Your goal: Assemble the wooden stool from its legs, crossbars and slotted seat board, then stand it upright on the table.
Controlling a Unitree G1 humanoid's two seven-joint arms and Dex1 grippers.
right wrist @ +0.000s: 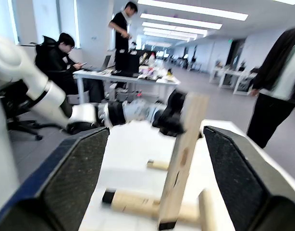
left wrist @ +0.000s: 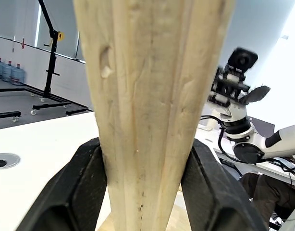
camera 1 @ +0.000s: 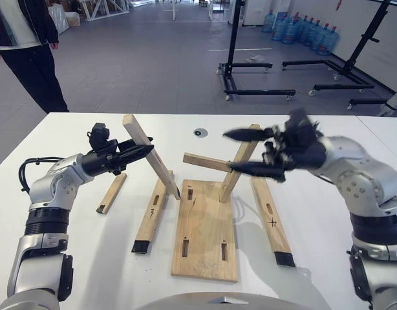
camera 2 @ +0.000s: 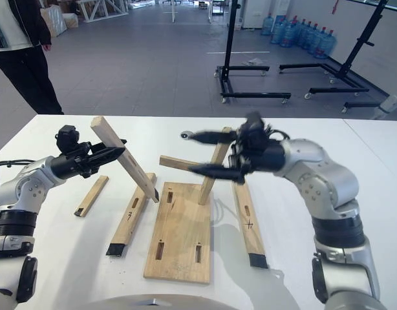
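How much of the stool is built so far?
Not much yet. One leg with a crossbar stands tilted on the seat board, the open right gripper clear of it. The left gripper holds a second leg at the board's edge. Two more legs and a short crossbar lie loose on the table.

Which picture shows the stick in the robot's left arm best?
The left eye view: the whole tilted pale wooden stool leg shows, gripped by the left end effector. The right eye view matches. The left wrist view gives close-up grain between fingers. The right wrist view is unclear.
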